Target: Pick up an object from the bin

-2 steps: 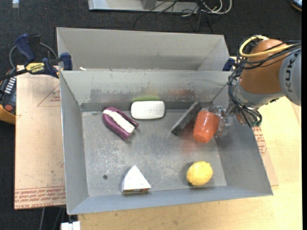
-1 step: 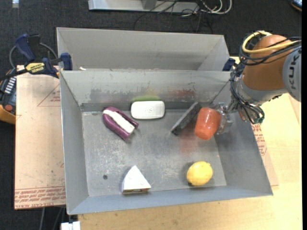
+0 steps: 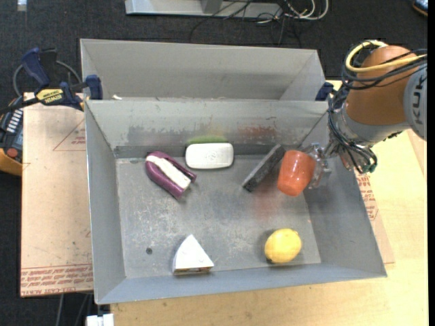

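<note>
In the grey metal bin [image 3: 102,209], several loose things, mostly well apart.

At centre right, close by the sloping right wall: an orange-red cup-like cylinder [image 3: 295,172], tilted, right up against the gripper [image 3: 317,168] at its right side. Cannot tell whether the jaws stand apart or clamp the cylinder, since the wrist hides that part; perhaps only touching.

Just left of the cylinder, touching or nearly so: a dark grey flat block [image 3: 261,170], set diagonally.

At upper centre, along the foot of the back wall: a white rounded bar [image 3: 209,156], with something green [image 3: 207,140] just behind it. Near its left end: a purple piece with a white cut face [image 3: 170,174], like an aubergine slice.

At lower centre: a white wedge [image 3: 191,255]. At lower right: a yellow lemon [image 3: 283,246], well below the cylinder.
</note>
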`<state>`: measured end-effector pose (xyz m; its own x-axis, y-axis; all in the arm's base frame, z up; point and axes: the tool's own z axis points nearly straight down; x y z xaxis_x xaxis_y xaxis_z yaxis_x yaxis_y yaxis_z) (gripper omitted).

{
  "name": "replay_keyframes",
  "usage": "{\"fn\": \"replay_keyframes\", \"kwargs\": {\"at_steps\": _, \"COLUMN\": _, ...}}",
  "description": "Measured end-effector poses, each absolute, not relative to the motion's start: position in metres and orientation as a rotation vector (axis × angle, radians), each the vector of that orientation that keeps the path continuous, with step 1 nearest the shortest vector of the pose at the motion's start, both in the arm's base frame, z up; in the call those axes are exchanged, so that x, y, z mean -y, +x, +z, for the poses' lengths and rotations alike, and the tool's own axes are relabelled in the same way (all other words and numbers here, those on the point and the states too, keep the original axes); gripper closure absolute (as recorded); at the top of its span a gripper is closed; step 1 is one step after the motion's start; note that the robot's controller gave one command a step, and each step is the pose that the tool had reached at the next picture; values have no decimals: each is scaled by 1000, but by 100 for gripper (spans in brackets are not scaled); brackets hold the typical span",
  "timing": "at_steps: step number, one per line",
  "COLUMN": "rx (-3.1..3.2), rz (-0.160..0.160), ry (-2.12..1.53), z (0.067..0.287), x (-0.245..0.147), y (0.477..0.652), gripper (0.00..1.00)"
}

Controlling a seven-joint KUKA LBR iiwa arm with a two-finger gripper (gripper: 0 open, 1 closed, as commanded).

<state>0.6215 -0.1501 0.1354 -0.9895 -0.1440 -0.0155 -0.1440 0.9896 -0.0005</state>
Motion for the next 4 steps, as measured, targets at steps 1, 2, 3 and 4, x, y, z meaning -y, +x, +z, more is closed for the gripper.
{"fn": "replay_keyframes", "kwargs": {"at_steps": 1, "rx": -3121, "rz": 3, "ry": -227, "z": 145, "x": 150, "y": 621, "gripper": 100}}
{"fn": "replay_keyframes", "kwargs": {"at_steps": 2, "rx": -3121, "rz": 3, "ry": -227, "z": 160, "x": 149, "y": 621, "gripper": 100}}
{"fn": "replay_keyframes", "kwargs": {"at_steps": 3, "rx": -3114, "rz": 0, "ry": -227, "z": 171, "x": 150, "y": 622, "gripper": 100}}
{"fn": "replay_keyframes", "kwargs": {"at_steps": 4, "rx": -3114, "rz": 0, "ry": -227, "z": 174, "x": 149, "y": 622, "gripper": 100}}
